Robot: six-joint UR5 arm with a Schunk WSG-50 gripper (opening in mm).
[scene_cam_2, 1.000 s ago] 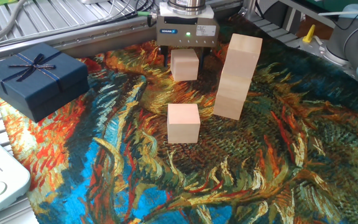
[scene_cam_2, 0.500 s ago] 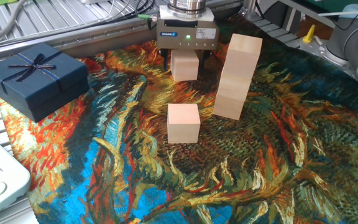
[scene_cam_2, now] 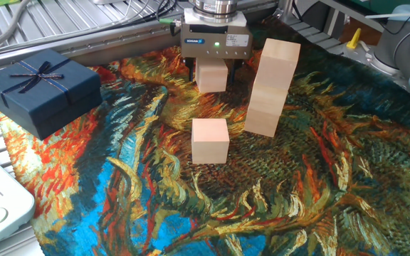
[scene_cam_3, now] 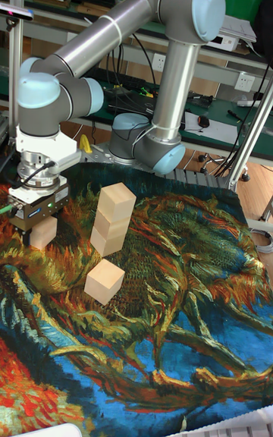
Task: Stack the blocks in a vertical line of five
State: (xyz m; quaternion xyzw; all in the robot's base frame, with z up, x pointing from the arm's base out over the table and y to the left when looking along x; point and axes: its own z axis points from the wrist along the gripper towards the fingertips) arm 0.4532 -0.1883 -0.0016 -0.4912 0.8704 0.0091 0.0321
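Where dark fingers flank 1 smooth wooden cube, 3 stand stacked.

Your UR5 arm reaches from its base at the back of the table, up to the big shoulder joint, then slants down toward the left side. Wrist points straight down. Your gripper hangs vertical, body low over the table, green status light on. Fingers drop at either side of a wooden block, jaws look still open around it. In the tall fixed view the gripper sits just under the wrist.
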